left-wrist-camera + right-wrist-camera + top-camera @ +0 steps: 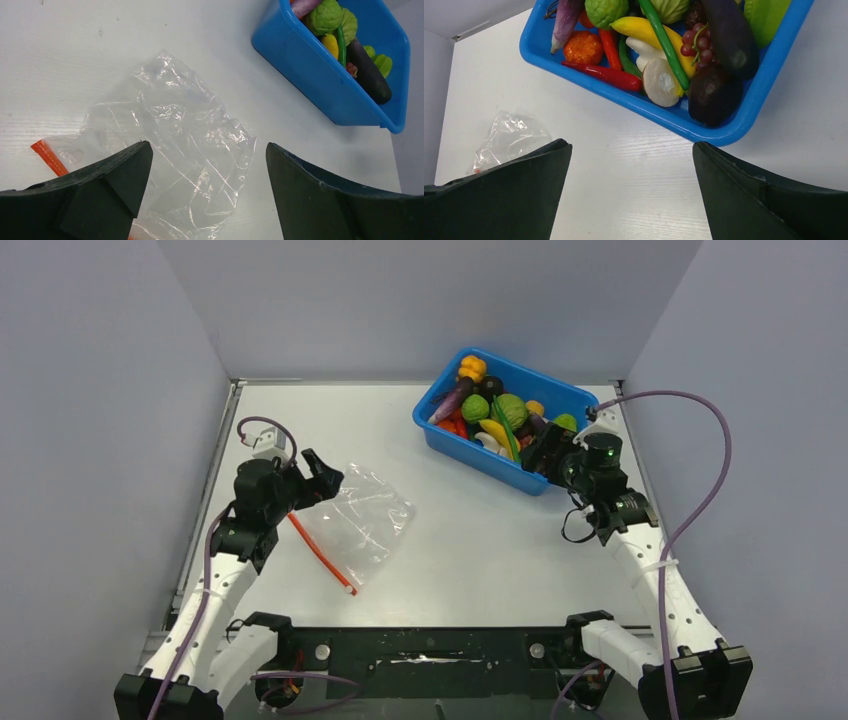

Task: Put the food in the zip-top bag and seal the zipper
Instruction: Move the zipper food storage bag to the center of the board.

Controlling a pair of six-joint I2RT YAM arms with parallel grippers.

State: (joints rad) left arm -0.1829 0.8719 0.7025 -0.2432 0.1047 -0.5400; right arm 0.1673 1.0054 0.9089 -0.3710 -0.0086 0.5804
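Observation:
The clear zip-top bag (368, 520) lies flat on the table at the left, its red-orange zipper (322, 553) along the near-left edge. My left gripper (325, 477) hovers open over the bag's far-left corner; in the left wrist view the bag (175, 145) shows between my spread jaws with nothing held, and the zipper (47, 156) peeks out at the left. The food (497, 417) is heaped in the blue bin (470, 452). My right gripper (545, 450) is open at the bin's near-right side. The right wrist view shows a dark eggplant (729, 35), a banana (644, 29) and a green pod (666, 44).
Grey walls close in the table on the left, back and right. The blue bin (664, 117) stands at the back right, just beyond my right jaws. Purple cables (715, 480) loop beside the right arm. The arm bases sit on a black rail (430, 645) at the near edge.

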